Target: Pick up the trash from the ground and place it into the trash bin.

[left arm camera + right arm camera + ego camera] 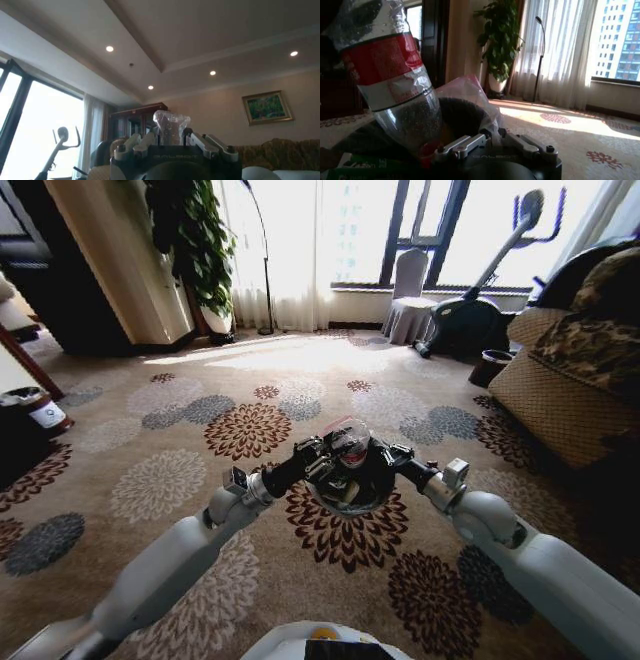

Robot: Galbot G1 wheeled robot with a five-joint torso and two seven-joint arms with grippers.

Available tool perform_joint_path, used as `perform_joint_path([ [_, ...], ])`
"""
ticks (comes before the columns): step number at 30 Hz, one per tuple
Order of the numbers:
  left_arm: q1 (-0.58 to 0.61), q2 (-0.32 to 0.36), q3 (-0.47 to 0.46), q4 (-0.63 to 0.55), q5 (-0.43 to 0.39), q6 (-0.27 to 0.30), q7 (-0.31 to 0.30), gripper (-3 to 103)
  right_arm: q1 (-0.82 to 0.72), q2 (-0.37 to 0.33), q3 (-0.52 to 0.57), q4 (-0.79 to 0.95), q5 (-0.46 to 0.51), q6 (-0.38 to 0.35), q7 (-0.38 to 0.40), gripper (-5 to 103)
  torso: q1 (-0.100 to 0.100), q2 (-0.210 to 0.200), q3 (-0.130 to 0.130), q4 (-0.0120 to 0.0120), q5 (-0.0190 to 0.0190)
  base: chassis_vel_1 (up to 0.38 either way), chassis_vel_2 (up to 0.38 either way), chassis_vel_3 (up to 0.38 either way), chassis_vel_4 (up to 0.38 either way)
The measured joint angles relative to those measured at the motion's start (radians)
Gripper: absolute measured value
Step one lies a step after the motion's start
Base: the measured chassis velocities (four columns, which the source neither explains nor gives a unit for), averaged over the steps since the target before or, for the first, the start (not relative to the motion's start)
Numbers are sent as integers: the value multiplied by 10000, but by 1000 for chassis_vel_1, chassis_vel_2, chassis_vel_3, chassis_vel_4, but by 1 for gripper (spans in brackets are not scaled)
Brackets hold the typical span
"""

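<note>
Seemingly midway through the job, I hold the clear bottle over the trash bin [350, 475] with my left gripper. My right gripper [400, 453] is at the bin's rim; whether its fingers are closed on the liner [470, 90], I cannot tell. The clear bottle [395, 78] is still tilted over the bin's opening, above a green wrapper [355, 170]. No other litter is visible on the carpet around the bin. The bin's depths stay dark.
</note>
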Motion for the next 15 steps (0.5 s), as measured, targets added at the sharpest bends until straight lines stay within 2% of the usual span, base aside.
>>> perform_joint_path([
  [1, -159, -145, 332, 346, -246, 65, -229, 24, -10, -9, 7, 9, 19, 18, -1, 0, 0, 0, 0, 0, 0, 0, 0, 0, 0],
  [4, -296, -345, 753, 832, -328, 73, -402, 24, -14, 29, 16, 7, 60, 20, 3, 0, 0, 0, 1, -2, 0, 0, 0, 0, 0],
  [7, -319, -420, 929, 1002, -142, 99, -505, 24, -14, 73, 15, -21, 77, 23, 3, 0, 0, 0, 1, -2, 0, 0, 0, 0, 0],
  [9, -241, -368, 972, 941, 384, 278, -784, 31, -12, 141, 9, -125, 67, 41, 0, 0, 0, 0, 1, 1, 1, 0, 0, 0, 0],
  [11, -206, -304, 935, 873, 517, 291, -799, 31, -7, 153, 8, -153, 63, 43, 1, 0, 0, 0, 1, 2, 0, 0, 0, 0, 0],
  [12, -115, -137, 828, 682, 744, 290, -763, 42, 8, 180, 8, -241, 49, 42, 1, 0, 0, 0, 1, 1, 0, 0, 0, 0, 0],
  [13, -19, -26, 749, 542, 814, 276, -720, 42, 26, 211, 8, -296, 31, 45, 1, 0, 0, 0, 1, 0, 1, 0, 0, 0, 0],
  [14, 128, 93, 635, 345, 865, 256, -680, 53, 47, 261, 6, -366, -1, 49, 2, 0, 0, 0, 1, 1, 0, 0, 0, 0, 0],
  [15, 128, 93, 635, 345, 865, 256, -680, 53, 47, 261, 6, -366, -1, 49, 2, 0, 0, 0, 1, 1, 0, 0, 0, 0, 0],
])
